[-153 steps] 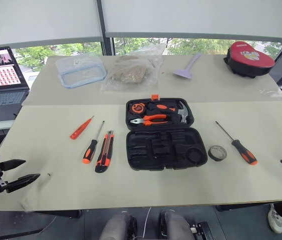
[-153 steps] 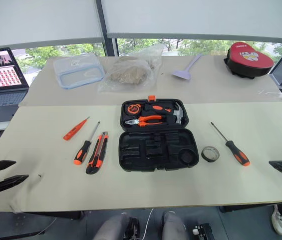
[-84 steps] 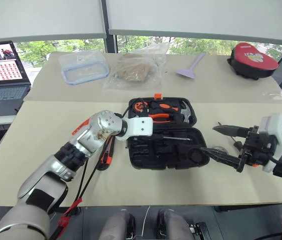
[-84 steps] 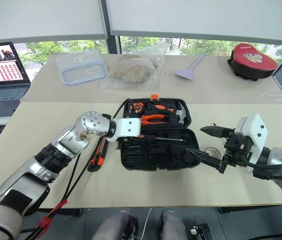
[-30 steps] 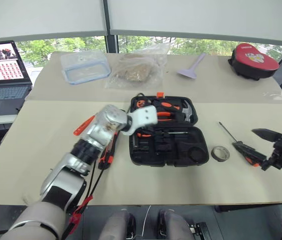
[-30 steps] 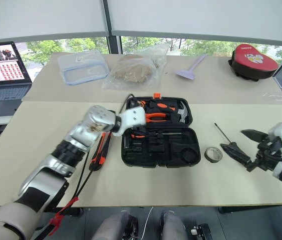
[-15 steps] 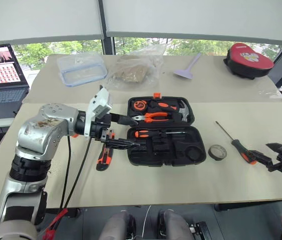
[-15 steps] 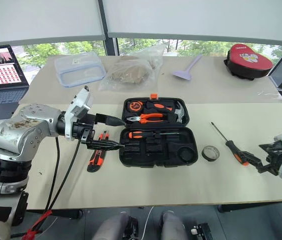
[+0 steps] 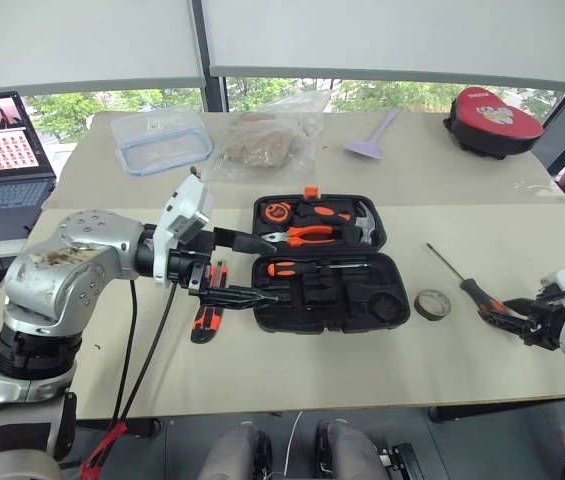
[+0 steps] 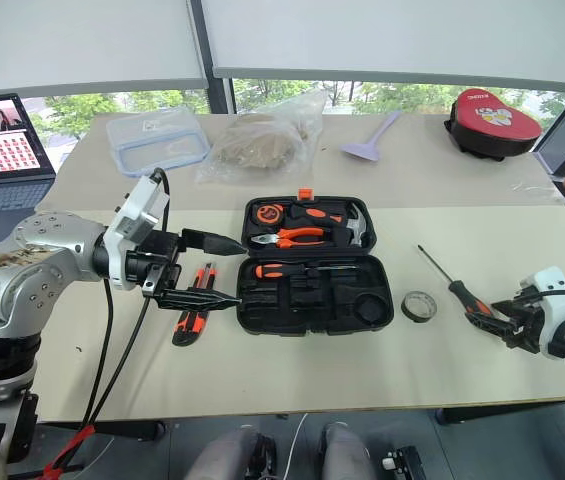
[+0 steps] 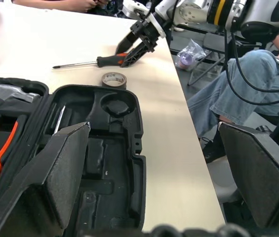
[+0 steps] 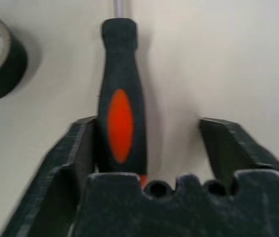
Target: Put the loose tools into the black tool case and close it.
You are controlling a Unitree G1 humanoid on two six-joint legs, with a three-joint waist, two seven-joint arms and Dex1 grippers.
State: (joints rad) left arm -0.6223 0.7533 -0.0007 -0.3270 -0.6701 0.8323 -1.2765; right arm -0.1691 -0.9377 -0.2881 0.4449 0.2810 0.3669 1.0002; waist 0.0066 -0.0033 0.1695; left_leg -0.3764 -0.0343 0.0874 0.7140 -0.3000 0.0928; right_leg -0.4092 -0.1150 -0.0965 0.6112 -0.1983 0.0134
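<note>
Right gripper (image 12: 146, 143) astride screwdriver (image 12: 120, 123), beige table (image 9: 362, 370), blinds-covered windows (image 9: 392, 40)

The black case (image 9: 327, 265) lies open on the table, one screwdriver (image 9: 314, 267) in its front half. A utility knife (image 9: 205, 312) lies left of it; a grey tape roll (image 9: 432, 304) and another screwdriver (image 9: 467, 288) lie to its right

Left arm: bent across from the left, left hand (image 9: 252, 268) pointing right, held above the worktop, fingers spread wide, holding nothing. Right arm: low at the right edge, right hand (image 12: 146, 148) angled down, fingers partly apart
</note>
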